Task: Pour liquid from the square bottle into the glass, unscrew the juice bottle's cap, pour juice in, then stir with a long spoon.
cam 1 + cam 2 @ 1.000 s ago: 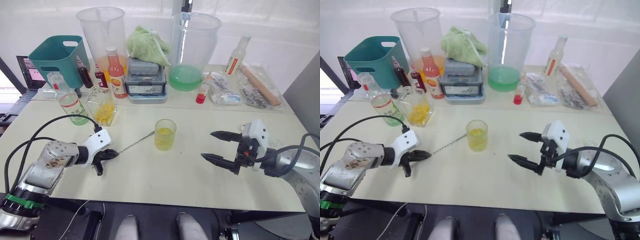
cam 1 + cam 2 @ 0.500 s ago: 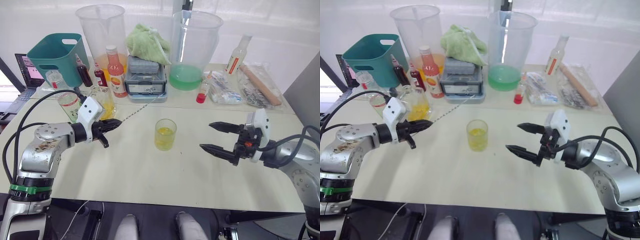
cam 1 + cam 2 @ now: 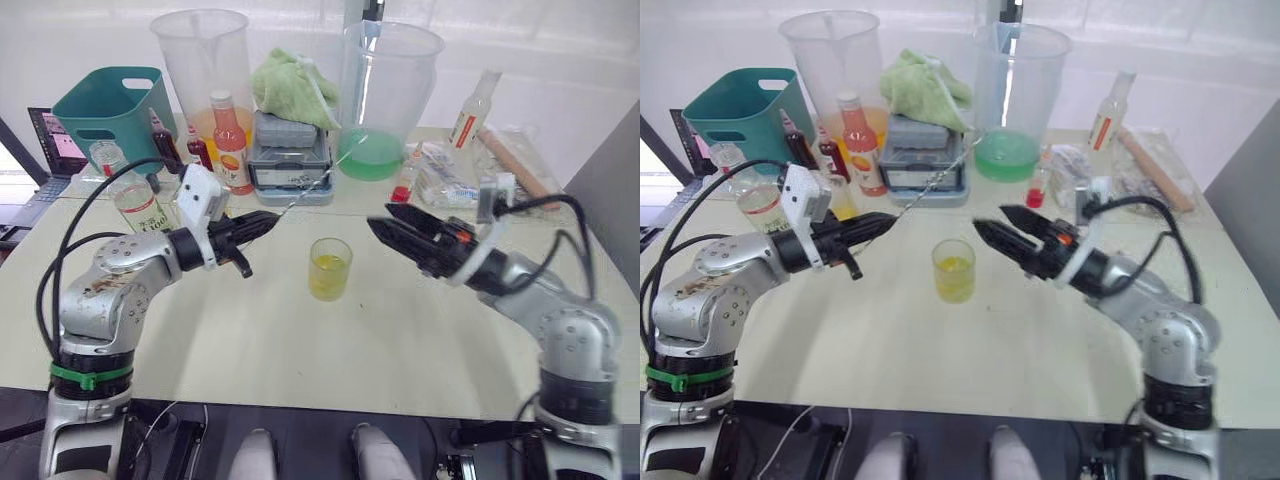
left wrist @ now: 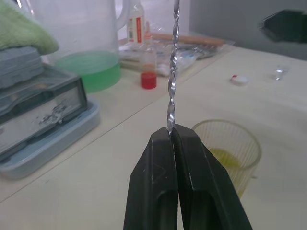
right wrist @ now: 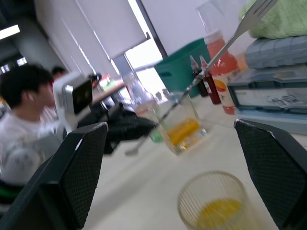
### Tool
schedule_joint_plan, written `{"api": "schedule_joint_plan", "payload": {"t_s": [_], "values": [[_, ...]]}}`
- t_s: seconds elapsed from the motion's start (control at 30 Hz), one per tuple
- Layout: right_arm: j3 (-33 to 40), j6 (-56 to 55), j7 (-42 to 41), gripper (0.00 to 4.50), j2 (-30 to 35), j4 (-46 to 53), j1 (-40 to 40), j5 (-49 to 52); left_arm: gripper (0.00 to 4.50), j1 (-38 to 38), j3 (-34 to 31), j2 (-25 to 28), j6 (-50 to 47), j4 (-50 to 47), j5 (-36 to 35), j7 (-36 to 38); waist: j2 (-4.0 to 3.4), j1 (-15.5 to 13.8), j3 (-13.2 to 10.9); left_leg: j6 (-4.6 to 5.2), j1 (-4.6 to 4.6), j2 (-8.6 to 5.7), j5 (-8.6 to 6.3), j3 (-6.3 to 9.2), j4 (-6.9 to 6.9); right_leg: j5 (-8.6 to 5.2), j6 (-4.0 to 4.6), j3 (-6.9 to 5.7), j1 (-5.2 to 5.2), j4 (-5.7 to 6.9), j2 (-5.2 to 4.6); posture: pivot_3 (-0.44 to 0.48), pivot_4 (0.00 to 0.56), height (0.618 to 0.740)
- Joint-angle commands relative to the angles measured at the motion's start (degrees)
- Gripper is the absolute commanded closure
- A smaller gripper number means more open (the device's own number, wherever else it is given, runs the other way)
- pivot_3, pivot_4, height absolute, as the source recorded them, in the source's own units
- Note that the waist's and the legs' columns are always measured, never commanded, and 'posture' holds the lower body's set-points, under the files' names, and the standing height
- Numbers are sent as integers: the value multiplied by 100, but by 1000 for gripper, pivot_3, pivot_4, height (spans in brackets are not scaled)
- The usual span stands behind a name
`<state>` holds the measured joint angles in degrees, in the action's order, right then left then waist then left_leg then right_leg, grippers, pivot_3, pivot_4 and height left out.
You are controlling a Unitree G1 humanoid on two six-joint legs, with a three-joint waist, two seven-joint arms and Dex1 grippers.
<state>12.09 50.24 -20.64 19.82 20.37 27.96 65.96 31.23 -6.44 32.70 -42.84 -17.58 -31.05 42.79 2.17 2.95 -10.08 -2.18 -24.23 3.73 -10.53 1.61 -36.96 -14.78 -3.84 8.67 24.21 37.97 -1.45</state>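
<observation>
My left gripper [image 3: 270,218] is shut on the long spoon [image 3: 312,183], held in the air left of the glass [image 3: 330,268]. The thin twisted shaft slants up toward the green-filled jug. The glass stands mid-table with a little yellow liquid inside. Just right of and above the glass, my right gripper [image 3: 384,218] is open and points left, holding nothing. The square bottle [image 5: 180,122] with yellow liquid stands behind my left gripper, beside the juice bottle [image 3: 132,198]. The white cap [image 4: 238,79] lies on the table to the right.
At the back stand a teal basket [image 3: 105,110], two big clear jugs [image 3: 205,60] [image 3: 390,90], a red-capped bottle [image 3: 232,145], a grey box [image 3: 290,160] under a green cloth, and packets and a rolling pin [image 3: 520,165]. A person [image 5: 24,120] sits beyond the table.
My left gripper has carried the spoon up off the table and right toward the glass. My right gripper has swung in from the right side to just beside the glass, still open.
</observation>
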Motion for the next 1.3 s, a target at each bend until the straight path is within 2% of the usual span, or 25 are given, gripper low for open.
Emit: {"api": "schedule_joint_plan", "payload": {"t_s": [0.03, 0.23, 0.53, 0.67, 0.97, 1.0, 1.3], "values": [[112, 12, 878, 0, -362, -13, 203, 437, 4447, 158, 8, -71, -182, -360, -211, -234, 0, -4, 0, 0, -4, -1, 0, 0, 0, 11, 18, 0, 3, 0, -1, 0, 150, 719], [169, -233, 1624, 0, -927, -275, 469, 613, 4447, 180, 83, -178, -369, -541, -351, -428, -1, 28, 0, 0, -4, 0, 0, 1, 0, 14, 24, -2, 5, -1, 0, 0, 150, 719], [174, -480, 1937, 0, -1222, -507, 680, 633, 4447, 162, 164, -140, -375, -556, -414, -462, -1, 105, 0, 0, -4, 0, 0, 3, 4, 13, 23, -3, 6, -1, 1, 0, 150, 719], [186, -599, 2027, 1199, -1329, -557, 717, 617, 4500, 169, 202, -104, -357, -538, -404, -425, -1, 106, 0, 0, -4, 0, 0, 3, 5, 13, 22, -3, 7, -2, 2, 0, 150, 719], [109, -787, 2033, 4278, -1412, -588, 736, 484, 4500, 164, 233, -83, -351, -520, -415, -379, -2, 107, -1, 0, -5, 0, 0, 3, 5, 11, 19, -3, 7, -3, 1, 0, 150, 719], [106, -797, 2033, 4444, -1413, -593, 737, 474, 4500, 164, 231, -82, -351, -516, -412, -376, -2, 109, -1, 0, -5, 0, 0, 3, 6, 11, 19, -3, 7, -3, 1, 0, 150, 719], [68, -895, 1968, 4444, -1405, -586, 717, 370, 4500, 144, 202, -37, -319, -467, -385, -349, -2, 108, -1, 0, -6, 1, 0, 3, 7, 10, 19, -3, 9, -5, 2, 0, 150, 719]]}}
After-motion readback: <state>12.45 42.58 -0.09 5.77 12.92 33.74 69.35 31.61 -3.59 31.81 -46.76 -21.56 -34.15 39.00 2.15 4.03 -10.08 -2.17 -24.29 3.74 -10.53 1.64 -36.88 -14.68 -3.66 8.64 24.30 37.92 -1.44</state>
